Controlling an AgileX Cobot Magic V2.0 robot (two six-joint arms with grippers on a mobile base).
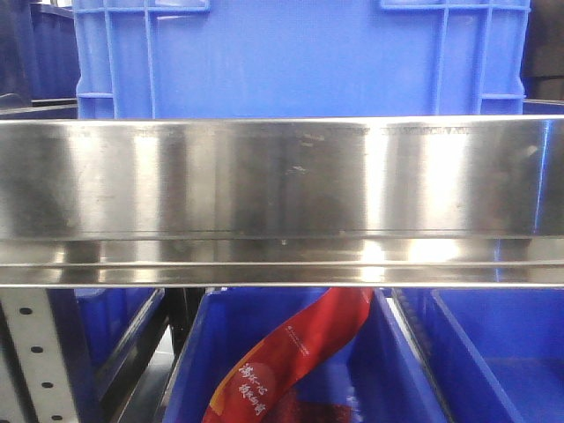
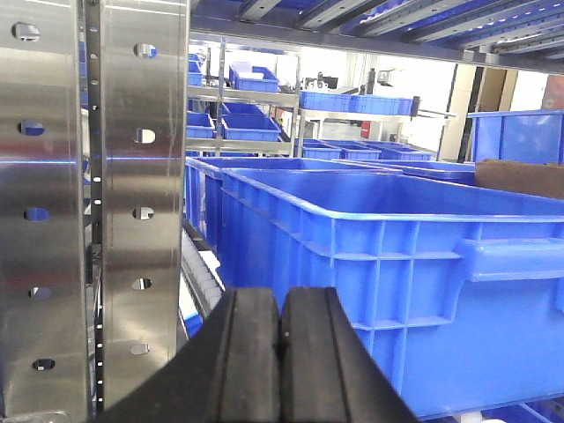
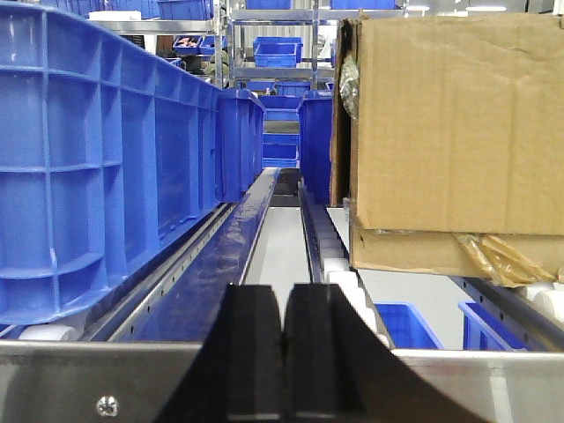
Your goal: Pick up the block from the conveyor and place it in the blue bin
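Both grippers, left (image 2: 280,339) and right (image 3: 282,339), pressed closed and empty beside ribbed glossy blue bins (image 2: 423,291).

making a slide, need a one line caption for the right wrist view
Shut right pincer over a steel rail, blue bins left, cardboard box right.

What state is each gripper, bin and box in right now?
Left gripper: shut, empty.
Right gripper: shut, empty.
Large blue plastic crate: upright, open-topped.
Brown cardboard box: upright, on roller track.
Lower blue plastic bin: holds a red printed packet.
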